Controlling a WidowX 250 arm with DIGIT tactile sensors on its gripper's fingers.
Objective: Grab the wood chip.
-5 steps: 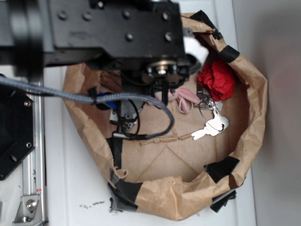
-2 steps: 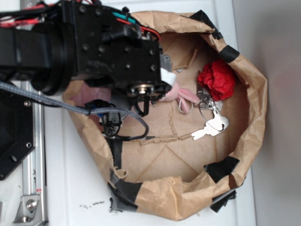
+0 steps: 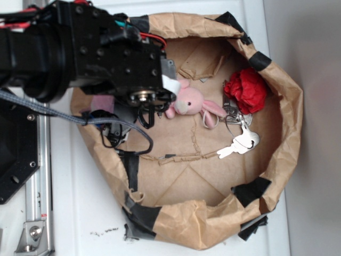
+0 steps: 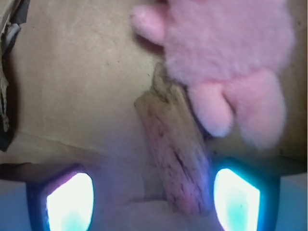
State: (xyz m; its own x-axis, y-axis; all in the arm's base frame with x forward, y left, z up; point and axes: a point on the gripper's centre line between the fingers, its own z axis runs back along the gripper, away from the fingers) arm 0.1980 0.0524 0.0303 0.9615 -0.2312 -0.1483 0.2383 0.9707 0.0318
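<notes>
In the wrist view the wood chip (image 4: pixel 175 154) is a rough, grooved brown strip lying flat on the paper floor. Its far end is tucked under the pink plush bunny (image 4: pixel 226 57). My gripper (image 4: pixel 153 202) is open. The chip's near end lies between the two glowing fingertips (image 4: pixel 70 202), close to the right one and touching neither. In the exterior view the black arm (image 3: pixel 96 53) covers the left of the paper bag and hides the chip and the jaws. The bunny (image 3: pixel 186 101) lies just right of the wrist.
The torn brown paper bag (image 3: pixel 277 160) with black tape walls in everything. Inside it are a red crumpled ball (image 3: pixel 246 89), a bunch of keys (image 3: pixel 240 141) and tan paper flaps (image 3: pixel 202 64). A metal rail (image 3: pixel 37 213) runs along the left.
The arm has moved left across the bag, uncovering the pink bunny. The other objects have not moved.
</notes>
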